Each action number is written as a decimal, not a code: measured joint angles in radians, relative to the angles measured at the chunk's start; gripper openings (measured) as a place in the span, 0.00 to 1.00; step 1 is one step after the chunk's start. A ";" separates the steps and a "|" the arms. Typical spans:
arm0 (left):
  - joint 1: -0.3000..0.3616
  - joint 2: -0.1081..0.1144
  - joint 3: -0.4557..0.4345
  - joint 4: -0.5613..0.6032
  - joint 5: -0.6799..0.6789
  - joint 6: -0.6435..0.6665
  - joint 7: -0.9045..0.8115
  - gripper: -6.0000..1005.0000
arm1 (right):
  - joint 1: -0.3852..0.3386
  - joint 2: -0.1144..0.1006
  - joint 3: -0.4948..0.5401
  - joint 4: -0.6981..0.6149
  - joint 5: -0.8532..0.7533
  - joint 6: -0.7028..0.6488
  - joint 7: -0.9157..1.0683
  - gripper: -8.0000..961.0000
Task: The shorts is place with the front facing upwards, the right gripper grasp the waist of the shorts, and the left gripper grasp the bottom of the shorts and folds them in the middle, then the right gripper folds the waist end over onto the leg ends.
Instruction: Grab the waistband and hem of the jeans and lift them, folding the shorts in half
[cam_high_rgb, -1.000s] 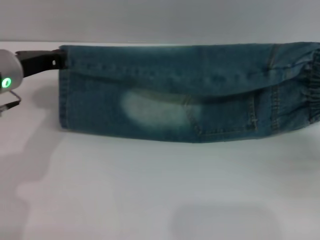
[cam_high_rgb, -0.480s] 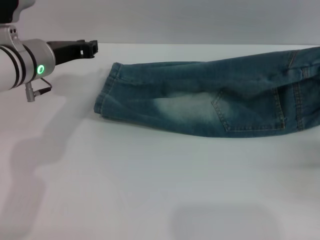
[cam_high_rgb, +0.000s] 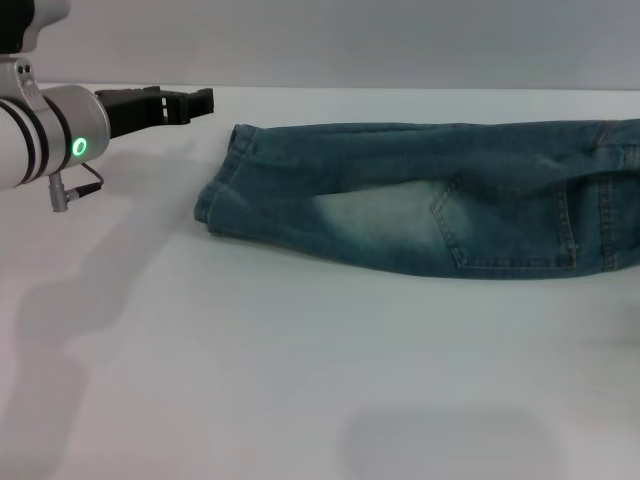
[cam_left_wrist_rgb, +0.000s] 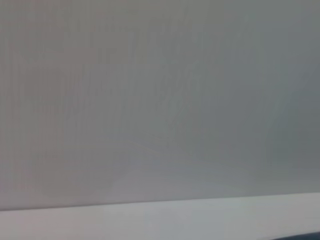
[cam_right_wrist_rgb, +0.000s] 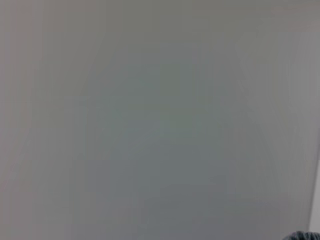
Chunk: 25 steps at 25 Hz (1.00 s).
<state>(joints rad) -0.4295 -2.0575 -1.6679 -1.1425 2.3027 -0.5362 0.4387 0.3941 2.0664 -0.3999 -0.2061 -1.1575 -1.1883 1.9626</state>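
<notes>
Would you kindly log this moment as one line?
shorts: folded lengthwise, flat | left gripper: clear of leg ends | right gripper: unseen

Head view downward; wrist views wallward

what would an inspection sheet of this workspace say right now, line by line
surface: white table, flat, bare in front of the garment
job's things: shorts lie folded lengthwise into a long strip across the far half of the table; leg ends point toward the robot's left, the other end runs out of the head view on the right
clutter: nothing seen
grippers: left gripper hangs beside the leg ends, apart from the denim, holding nothing; right gripper not in view
cables: short thin lead looping under the left wrist by the green ring
surroundings: plain grey wall behind the table; both wrist views show little but blank grey
</notes>
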 joint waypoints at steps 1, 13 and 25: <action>0.001 0.000 -0.001 0.000 0.000 -0.005 0.002 0.69 | -0.002 -0.001 0.003 0.000 0.000 0.007 0.003 0.66; 0.001 -0.001 0.010 -0.001 -0.010 -0.048 0.057 0.72 | 0.037 -0.046 -0.006 -0.013 -0.227 0.051 0.089 0.70; -0.004 -0.001 0.016 0.005 -0.014 -0.074 0.092 0.72 | -0.032 -0.043 -0.007 -0.062 -0.365 0.006 0.146 0.70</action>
<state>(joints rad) -0.4336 -2.0585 -1.6521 -1.1379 2.2885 -0.6103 0.5311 0.3624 2.0236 -0.4065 -0.2679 -1.5228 -1.1825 2.1083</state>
